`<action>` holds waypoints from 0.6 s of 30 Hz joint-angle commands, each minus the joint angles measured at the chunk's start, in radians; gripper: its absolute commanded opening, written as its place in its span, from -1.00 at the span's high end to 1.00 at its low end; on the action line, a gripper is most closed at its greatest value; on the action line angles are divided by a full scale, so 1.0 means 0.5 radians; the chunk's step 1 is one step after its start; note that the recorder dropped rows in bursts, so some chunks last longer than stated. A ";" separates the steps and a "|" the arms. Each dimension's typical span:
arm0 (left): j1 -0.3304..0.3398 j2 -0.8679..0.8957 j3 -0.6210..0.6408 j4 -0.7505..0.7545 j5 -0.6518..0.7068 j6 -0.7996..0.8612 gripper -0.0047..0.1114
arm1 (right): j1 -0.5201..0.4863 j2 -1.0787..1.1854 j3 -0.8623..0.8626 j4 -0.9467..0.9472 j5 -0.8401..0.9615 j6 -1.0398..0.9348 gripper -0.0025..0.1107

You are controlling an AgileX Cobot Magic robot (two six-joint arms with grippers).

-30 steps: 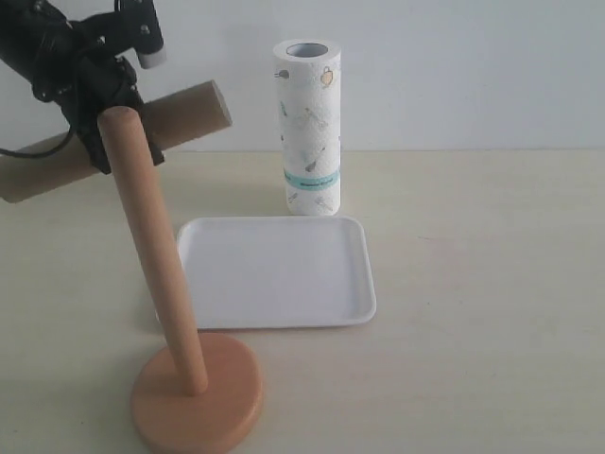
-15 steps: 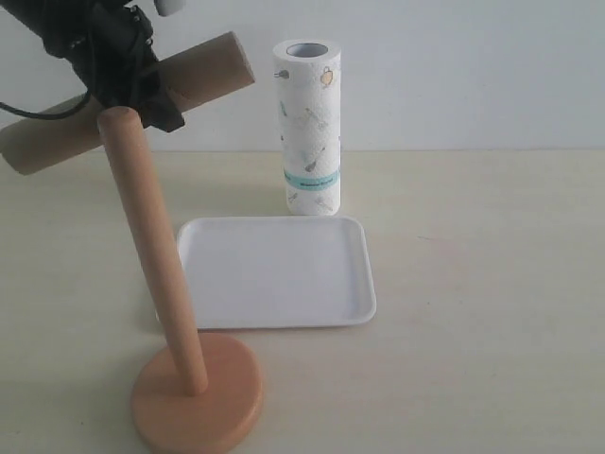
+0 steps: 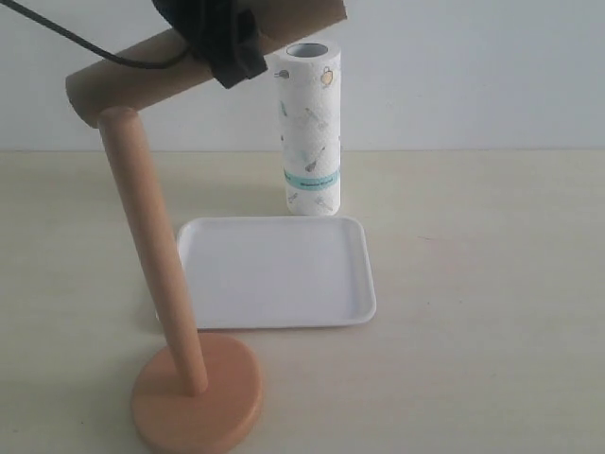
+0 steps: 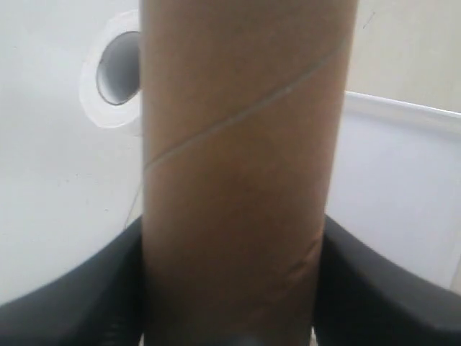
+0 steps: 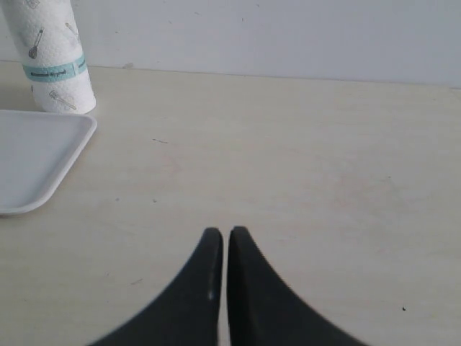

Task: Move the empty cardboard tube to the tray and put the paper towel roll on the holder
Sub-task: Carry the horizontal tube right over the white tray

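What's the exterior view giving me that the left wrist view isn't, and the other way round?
Exterior only: the holder, and the cardboard tube seen full length, held slanted in the air. Left wrist only: fingers of the left gripper pressed on both sides of the tube. Both: tube, paper towel roll, tray.

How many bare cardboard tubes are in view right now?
1: the tube, clamped in the left gripper, in the air, seen above the holder. The roll behind the tray is wrapped in paper. Nothing seems hidden.
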 commanded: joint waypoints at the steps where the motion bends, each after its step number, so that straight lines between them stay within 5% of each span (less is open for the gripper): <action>1: -0.110 0.067 -0.026 0.129 -0.017 -0.175 0.85 | -0.006 -0.008 -0.001 0.004 -0.011 0.000 0.91; 18: -0.206 0.550 -0.247 0.256 0.162 -0.240 0.85 | -0.006 -0.008 -0.001 0.004 -0.008 0.000 0.91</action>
